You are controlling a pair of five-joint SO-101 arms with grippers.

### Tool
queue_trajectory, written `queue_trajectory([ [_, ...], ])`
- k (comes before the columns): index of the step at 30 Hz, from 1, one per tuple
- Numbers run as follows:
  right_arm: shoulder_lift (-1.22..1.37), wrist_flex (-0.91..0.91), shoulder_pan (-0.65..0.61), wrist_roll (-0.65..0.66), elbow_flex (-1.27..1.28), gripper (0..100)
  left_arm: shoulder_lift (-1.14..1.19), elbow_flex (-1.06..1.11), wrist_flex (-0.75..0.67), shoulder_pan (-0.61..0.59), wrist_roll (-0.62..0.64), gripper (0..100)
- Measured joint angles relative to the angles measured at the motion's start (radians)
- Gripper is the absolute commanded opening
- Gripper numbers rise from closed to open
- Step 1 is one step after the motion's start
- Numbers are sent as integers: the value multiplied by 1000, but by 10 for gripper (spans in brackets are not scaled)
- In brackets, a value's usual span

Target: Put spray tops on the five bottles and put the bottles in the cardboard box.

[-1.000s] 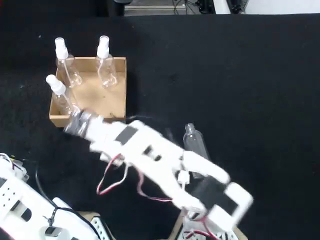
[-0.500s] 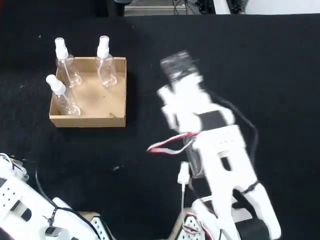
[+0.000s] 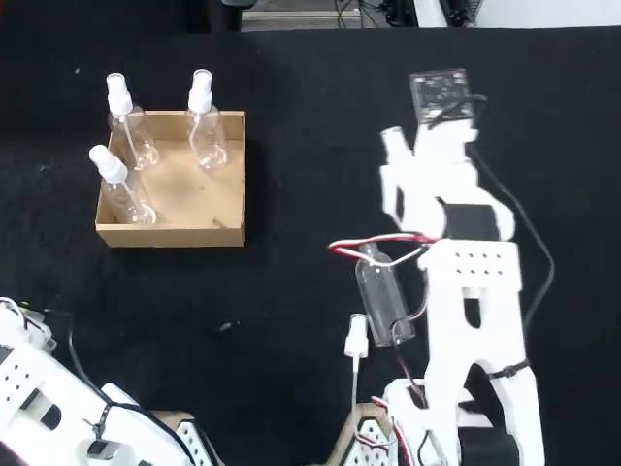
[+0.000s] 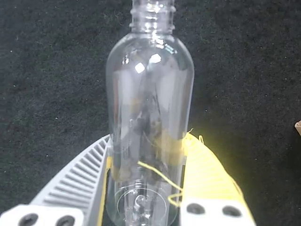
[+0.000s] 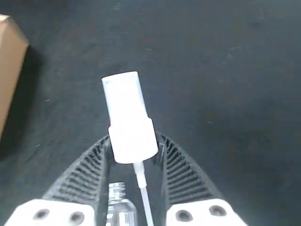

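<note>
My right gripper (image 5: 134, 139) is shut on a white spray top (image 5: 128, 117), its thin tube hanging down between the fingers. In the high view this arm (image 3: 466, 262) stretches out over the right half of the table, the spray top (image 3: 391, 146) at its far end. Below it lies an uncapped clear bottle (image 3: 380, 296), its neck (image 5: 117, 188) showing under the gripper. My left gripper (image 4: 148, 141) is shut on another uncapped clear bottle (image 4: 149, 94) over black cloth. The cardboard box (image 3: 209, 236) at the left holds three bottles with spray tops (image 3: 201, 121).
A loose spray top (image 3: 356, 340) with its tube lies on the black cloth beside the lying bottle. Red and white wires (image 3: 374, 245) cross over that bottle. The left arm's base (image 3: 58, 408) sits at the near left corner. A box corner (image 5: 9, 42) shows nearby.
The right arm has swung from the front of the box across the table to the right, carrying the spray top. The lying bottle, loose top and box stayed put.
</note>
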Motion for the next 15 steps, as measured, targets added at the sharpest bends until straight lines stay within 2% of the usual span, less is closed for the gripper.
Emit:
queue_trajectory([
  [3, 106, 0, 104, 17, 0, 11, -2, 15, 0, 0, 0, 30],
  [8, 422, 0, 272, 120, -91, 11, -2, 26, 0, 0, 0, 30],
  [12, 606, 0, 353, 204, -153, 18, -2, 26, 0, 0, 0, 30],
  [15, 667, 9, 399, 258, -172, 116, -2, 26, 0, 0, 0, 30],
])
